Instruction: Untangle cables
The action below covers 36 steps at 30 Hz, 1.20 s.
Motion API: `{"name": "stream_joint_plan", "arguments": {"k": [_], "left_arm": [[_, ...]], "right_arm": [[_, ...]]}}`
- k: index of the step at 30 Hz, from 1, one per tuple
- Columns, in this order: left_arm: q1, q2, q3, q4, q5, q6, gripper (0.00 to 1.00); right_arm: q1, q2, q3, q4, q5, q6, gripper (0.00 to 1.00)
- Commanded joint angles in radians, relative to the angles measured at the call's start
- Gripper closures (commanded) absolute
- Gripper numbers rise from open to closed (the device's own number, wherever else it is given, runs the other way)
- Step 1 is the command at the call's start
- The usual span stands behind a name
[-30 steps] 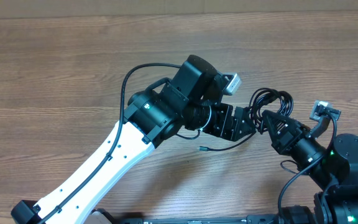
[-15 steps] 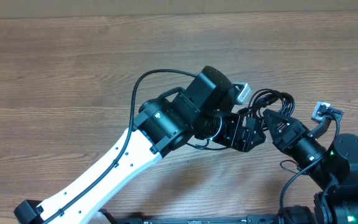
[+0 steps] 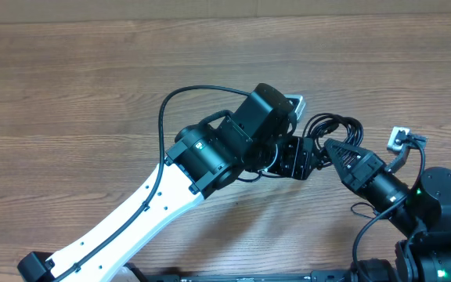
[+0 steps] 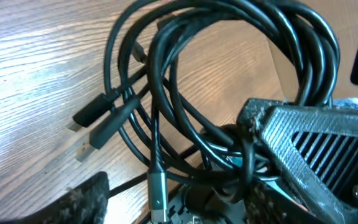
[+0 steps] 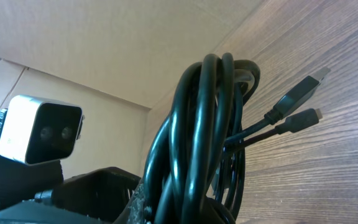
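The cables (image 3: 337, 125) are a coiled black bundle held above the wooden table (image 3: 92, 94), right of centre. My right gripper (image 3: 329, 146) is shut on the bundle's lower part. In the right wrist view the loops (image 5: 197, 124) rise straight out of its jaws (image 5: 197, 211), with two plug ends (image 5: 294, 102) sticking out right. My left gripper (image 3: 302, 157) is pressed against the bundle from the left. In the left wrist view its jaws (image 4: 173, 202) stand apart with strands and a silver-tipped plug (image 4: 157, 193) between them. Two more plugs (image 4: 98, 121) hang above the wood.
The right gripper's ribbed black finger (image 4: 303, 137) fills the right of the left wrist view. The left arm's white camera (image 3: 294, 102) sits just above the bundle and shows in the right wrist view (image 5: 39, 130). A cardboard wall (image 3: 210, 8) borders the table's far edge.
My left arm swung right and closed in on the bundle, hiding the loose plug end. My right gripper and the bundle shifted slightly up and left.
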Motion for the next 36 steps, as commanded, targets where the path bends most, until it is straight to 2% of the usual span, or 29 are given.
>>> {"name": "stream_joint_plan", "arguments": {"k": [1,4,10,13,18,28,33,36], "left_arm": [[-0.002,0.013,0.021,-0.008,-0.079,-0.026,0.37],[-0.002,0.026,0.02,-0.021,-0.086,-0.027,0.45],[-0.002,0.074,0.021,-0.036,-0.073,-0.071,0.53],[-0.002,0.096,0.02,-0.036,-0.043,-0.071,0.65],[-0.002,0.099,0.021,-0.036,-0.041,-0.071,0.96],[-0.002,0.099,0.021,-0.013,-0.042,-0.071,0.96],[0.002,0.098,0.021,0.047,-0.058,-0.081,0.96],[0.002,0.095,0.021,0.109,-0.077,-0.082,0.96]], "right_arm": [[-0.001,-0.011,0.027,0.016,-0.038,0.004,0.96],[-0.001,-0.011,0.027,0.021,-0.046,0.004,0.96],[-0.001,-0.011,0.027,0.027,-0.06,0.004,0.96],[-0.001,-0.011,0.027,0.027,-0.059,0.003,0.96],[-0.001,-0.011,0.027,0.026,-0.059,-0.021,0.96],[-0.001,-0.011,0.027,0.014,-0.059,-0.024,0.96],[-0.001,-0.011,0.027,-0.033,-0.045,-0.024,0.96],[-0.001,-0.011,0.027,-0.099,0.042,-0.024,0.96]]}}
